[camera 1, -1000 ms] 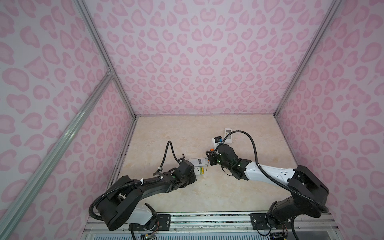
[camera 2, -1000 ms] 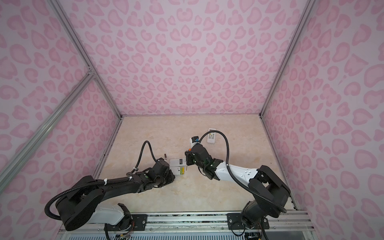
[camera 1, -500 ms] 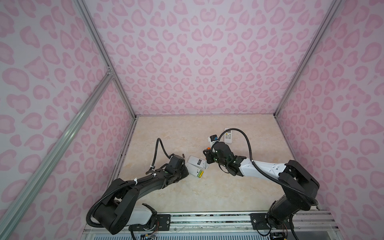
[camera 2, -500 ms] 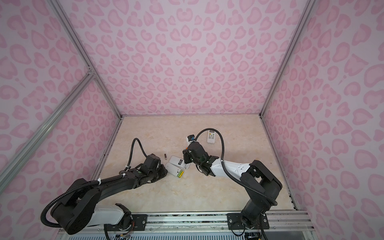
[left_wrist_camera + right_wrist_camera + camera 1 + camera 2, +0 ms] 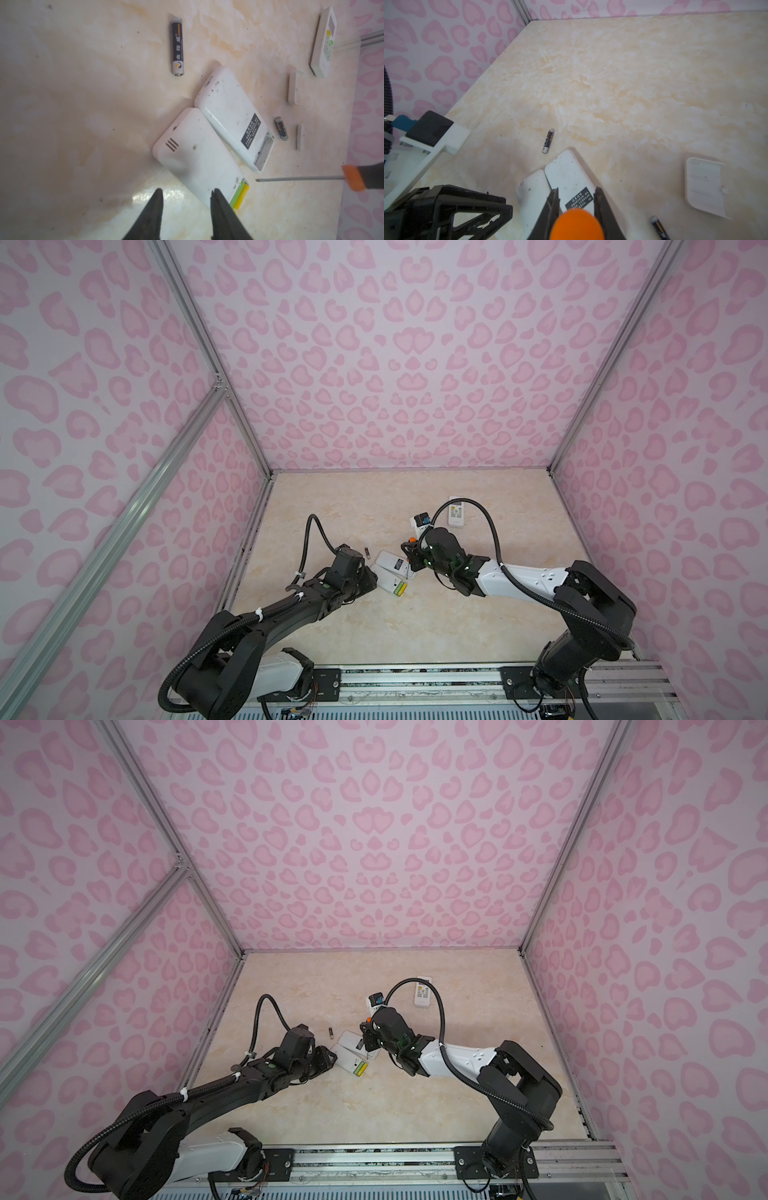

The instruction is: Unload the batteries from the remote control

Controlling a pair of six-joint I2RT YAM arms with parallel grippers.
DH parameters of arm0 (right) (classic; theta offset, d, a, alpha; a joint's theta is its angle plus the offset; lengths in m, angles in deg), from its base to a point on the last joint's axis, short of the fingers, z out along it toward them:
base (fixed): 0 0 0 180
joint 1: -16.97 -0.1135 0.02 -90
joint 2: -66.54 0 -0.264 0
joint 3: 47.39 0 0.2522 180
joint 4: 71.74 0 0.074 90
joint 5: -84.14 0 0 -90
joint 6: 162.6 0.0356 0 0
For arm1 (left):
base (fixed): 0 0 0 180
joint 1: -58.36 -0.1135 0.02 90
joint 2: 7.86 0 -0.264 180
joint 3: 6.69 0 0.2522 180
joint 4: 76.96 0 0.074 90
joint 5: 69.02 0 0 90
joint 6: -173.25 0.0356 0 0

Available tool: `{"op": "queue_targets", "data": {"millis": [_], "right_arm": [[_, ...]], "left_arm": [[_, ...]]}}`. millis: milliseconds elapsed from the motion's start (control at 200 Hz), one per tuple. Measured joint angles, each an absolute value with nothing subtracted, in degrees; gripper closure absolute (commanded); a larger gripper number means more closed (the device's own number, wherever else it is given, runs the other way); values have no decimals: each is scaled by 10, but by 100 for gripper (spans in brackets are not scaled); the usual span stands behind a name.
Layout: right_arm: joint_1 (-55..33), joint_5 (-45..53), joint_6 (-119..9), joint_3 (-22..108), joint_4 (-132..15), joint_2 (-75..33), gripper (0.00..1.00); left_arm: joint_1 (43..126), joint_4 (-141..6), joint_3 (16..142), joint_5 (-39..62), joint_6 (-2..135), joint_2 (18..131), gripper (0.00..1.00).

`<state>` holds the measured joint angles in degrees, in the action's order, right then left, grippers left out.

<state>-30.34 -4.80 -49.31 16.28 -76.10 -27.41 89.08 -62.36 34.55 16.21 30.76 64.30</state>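
Left tool [image 5: 187, 190] hangs released at the edge of a face-down remote [image 5: 199, 158] whose open bay holds yellow and green batteries [image 5: 242, 196]; right tool [image 5: 576, 189] is clenched on a screwdriver [image 5: 577, 224]. One black battery [image 5: 177, 46] lies loose on the surface [image 5: 83, 104], another black battery [image 5: 281, 128] just beside a second remote [image 5: 230, 112]

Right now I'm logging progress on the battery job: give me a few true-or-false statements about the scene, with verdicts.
1. The right gripper holds the screwdriver. True.
2. The left gripper clamps a battery. False: its jaws stand apart, empty.
3. A green battery and a yellow battery sit inside a remote. True.
4. Every remote lies face down. False: the far remote shows its buttons.
5. A black battery lies loose on the table. True.
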Motion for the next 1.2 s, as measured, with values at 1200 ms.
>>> {"op": "queue_targets", "data": {"millis": [1200], "right_arm": [[-315,-33,-497,126,-816,-276,100]], "left_arm": [[918,-636,351,143,267,678,56]]}}
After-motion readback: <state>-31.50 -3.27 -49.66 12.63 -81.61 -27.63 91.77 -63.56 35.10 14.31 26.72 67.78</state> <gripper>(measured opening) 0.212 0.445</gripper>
